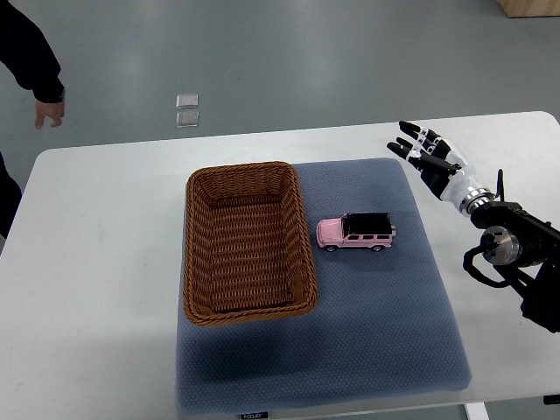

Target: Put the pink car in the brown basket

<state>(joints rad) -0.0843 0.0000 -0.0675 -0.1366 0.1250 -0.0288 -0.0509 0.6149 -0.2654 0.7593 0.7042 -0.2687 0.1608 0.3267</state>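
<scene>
A pink toy car with a black roof stands on its wheels on the grey mat, just right of the brown wicker basket. The basket holds nothing. My right hand hovers over the mat's far right corner, up and to the right of the car, its fingers spread and holding nothing. Its arm comes in from the right edge. The left arm does not show.
The mat lies on a white table. A person's dark sleeve and hand hang beyond the table's far left corner. Two small square plates lie on the floor behind the table.
</scene>
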